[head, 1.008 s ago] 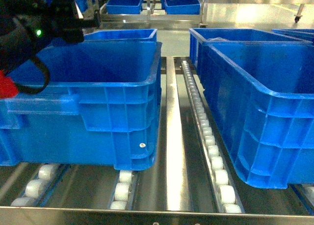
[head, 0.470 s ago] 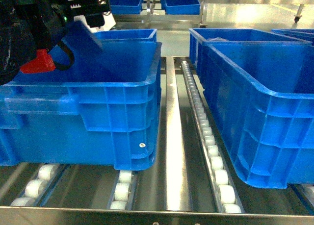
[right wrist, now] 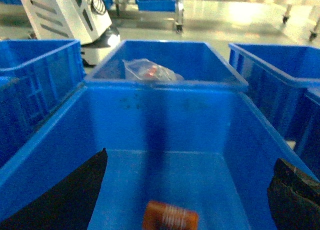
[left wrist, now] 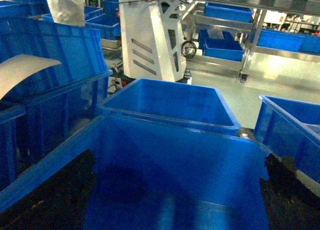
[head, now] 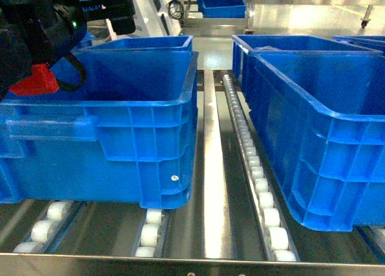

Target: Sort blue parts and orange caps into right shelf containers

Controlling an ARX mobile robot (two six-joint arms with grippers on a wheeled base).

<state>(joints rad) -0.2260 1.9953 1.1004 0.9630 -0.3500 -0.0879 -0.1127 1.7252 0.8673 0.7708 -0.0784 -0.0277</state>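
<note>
1. Crates of glossy blue plastic on a roller shelf (head: 210, 168): left crate (head: 120, 144) at the shelf's front left corner, right crate (head: 319, 138) at its front right corner, with a bare steel strip between.
2. Left gripper (left wrist: 172, 192) above the left crate, fingers (left wrist: 50, 190) apart, holding nothing; crate floor below has a dark blue part on it.
3. Right gripper (right wrist: 180, 190) above the right crate, fingers (right wrist: 65, 195) apart and empty; one orange cap (right wrist: 170, 216) lying on the crate floor beneath.
4. Rear crate (right wrist: 165, 64) just behind, holding a clear bag (right wrist: 150, 70) with something orange inside.
5. Likely risk: left arm (head: 36, 41) close over the left crate's rim; a low swing could clip the rim and push the crate along the rollers.
6. Further risk: look-alike crates side by side, so a drop near a shared rim could land a piece in the wrong one.
</note>
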